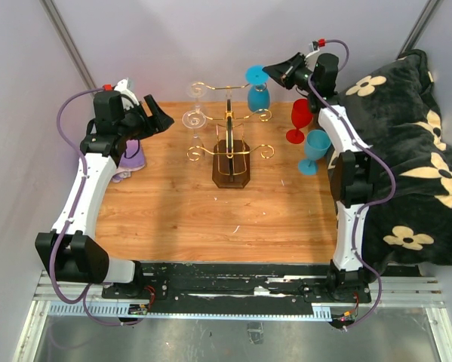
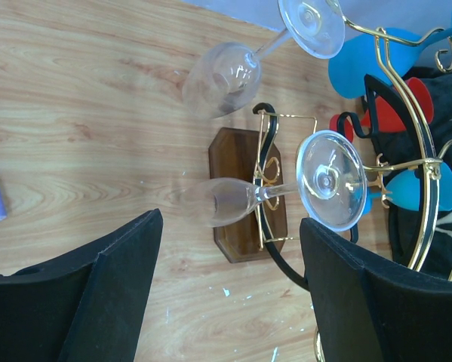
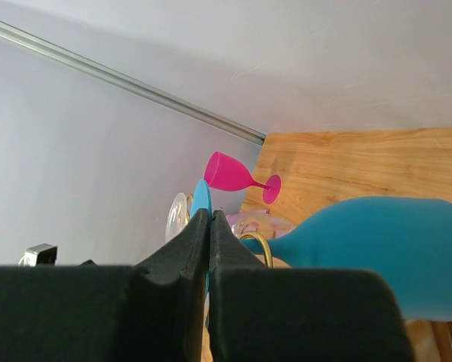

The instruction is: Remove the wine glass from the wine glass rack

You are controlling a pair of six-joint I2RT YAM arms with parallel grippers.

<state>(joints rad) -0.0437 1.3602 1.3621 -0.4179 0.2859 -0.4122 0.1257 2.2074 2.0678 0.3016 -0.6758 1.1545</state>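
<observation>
The wine glass rack (image 1: 231,172) stands mid-table, gold wire arms over a dark wooden base; it also shows in the left wrist view (image 2: 244,226). A blue wine glass (image 1: 258,96) hangs upside down at the rack's far right arm. My right gripper (image 1: 271,73) is shut on its blue foot disc (image 3: 201,197), with the blue bowl (image 3: 376,253) just beside the fingers. Two clear glasses (image 1: 195,118) (image 2: 226,200) hang on the rack's left side. My left gripper (image 1: 162,119) is open and empty (image 2: 229,290), just left of the clear glasses, not touching them.
A red glass (image 1: 299,121) and another blue glass (image 1: 314,149) stand on the table right of the rack. A pink glass (image 3: 237,175) stands upright at the far left. A purple object (image 1: 130,160) lies under the left arm. A black flowered blanket (image 1: 414,166) borders the right edge.
</observation>
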